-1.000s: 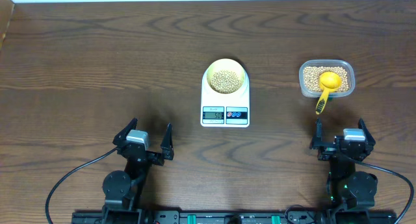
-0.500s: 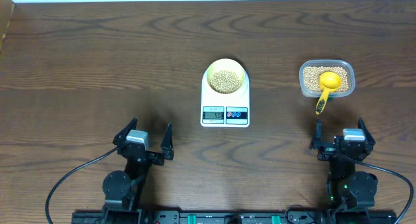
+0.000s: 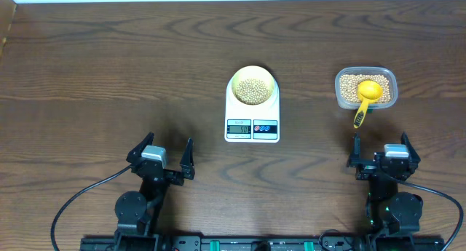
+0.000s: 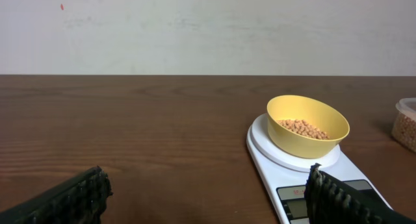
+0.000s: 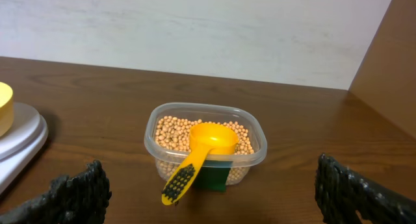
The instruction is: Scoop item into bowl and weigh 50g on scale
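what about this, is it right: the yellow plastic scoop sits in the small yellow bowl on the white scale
No. The yellow plastic scoop sits in the clear plastic tub, not the small yellow bowl on the white scale; the right wrist view shows it.

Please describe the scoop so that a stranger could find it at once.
On the brown wooden table, look right of the white scale in the overhead view to the clear plastic tub of beans. The scoop rests in it: the only orange-yellow thing with a handle, which sticks out over the tub's near rim.
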